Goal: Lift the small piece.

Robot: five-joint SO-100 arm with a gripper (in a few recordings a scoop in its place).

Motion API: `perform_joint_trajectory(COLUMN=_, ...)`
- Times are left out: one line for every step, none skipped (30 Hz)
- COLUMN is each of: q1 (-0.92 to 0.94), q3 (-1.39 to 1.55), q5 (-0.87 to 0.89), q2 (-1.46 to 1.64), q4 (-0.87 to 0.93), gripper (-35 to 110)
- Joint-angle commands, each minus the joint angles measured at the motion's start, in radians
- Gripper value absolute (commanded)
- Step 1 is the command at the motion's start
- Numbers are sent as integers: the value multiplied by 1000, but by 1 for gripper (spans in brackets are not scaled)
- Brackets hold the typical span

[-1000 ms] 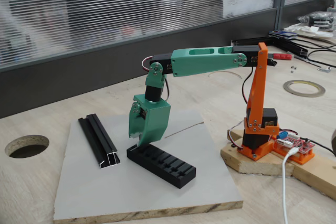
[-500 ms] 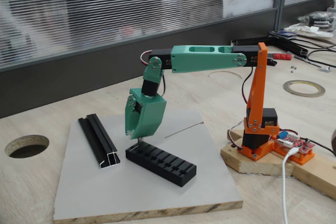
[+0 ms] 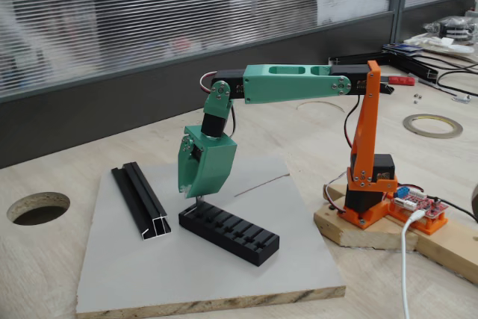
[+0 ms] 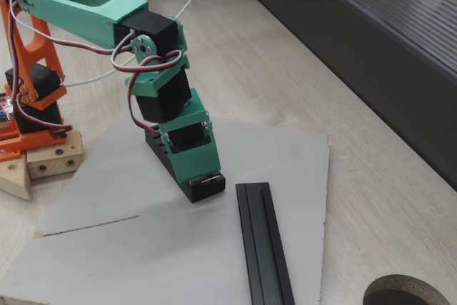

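Change over the last second: the hand [image 3: 196, 193] has come up off the black slotted block [image 3: 229, 232] and tilted back a little. In the last half second it has moved only slowly, and it's still just above the block's near end.

A thin silvery sliver shows at the fingertips: the small piece [image 4: 209, 178], pinched in the nearly closed hand with its lower end still in the block's end slot. The lift isn't done yet: it's low and has no clearance.

Orientation is a hedge, since the piece is tiny in both fixed views. From the side it hangs as a short sliver [image 3: 199, 202] pointing down out of the fingers. From the other side it reads as a bright strip lying crosswise at the tip, flat face to that camera.

The block, the black rail [image 3: 140, 201] and the grey board [image 3: 119, 274] haven't moved on the bench [image 3: 45, 259].
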Motion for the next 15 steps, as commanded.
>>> perform_joint_trajectory(q1=-12, q3=-9, q5=5, q2=12, q4=15, gripper=15)
perform_joint_trajectory(q1=-12, q3=-11, q5=5, q2=-9, q4=15, gripper=15)
perform_joint_trajectory(q1=-12, q3=-14, q5=5, q2=-26, q4=15, gripper=15)
perform_joint_trajectory(q1=-12, q3=-15, q5=5, q2=-34, q4=15, gripper=15)
perform_joint_trajectory(q1=-12, q3=-15, q5=6, q2=-38, q4=15, gripper=15)
perform_joint_trajectory(q1=-14, q3=-12, q5=6, q2=-40, q4=17, gripper=15)
perform_joint_trajectory(q1=-17, q3=-12, q5=6, q2=-44, q4=17, gripper=15)
perform_joint_trajectory(q1=-17, q3=-12, q5=8, q2=-44, q4=17, gripper=15)
perform_joint_trajectory(q1=-17, q3=-12, q5=8, q2=-46, q4=14, gripper=15)
perform_joint_trajectory(q1=-15, q3=-15, q5=8, q2=-46, q4=11, gripper=15)
perform_joint_trajectory(q1=-14, q3=-18, q5=8, q2=-46, q4=11, gripper=15)
perform_joint_trajectory(q1=-14, q3=-21, q5=8, q2=-46, q4=11, gripper=15)
perform_joint_trajectory(q1=-14, q3=-21, q5=8, q2=-46, q4=11, gripper=15)
perform_joint_trajectory(q1=-14, q3=-21, q5=8, q2=-43, q4=14, gripper=15)
perform_joint_trajectory(q1=-14, q3=-20, q5=8, q2=-40, q4=15, gripper=15)
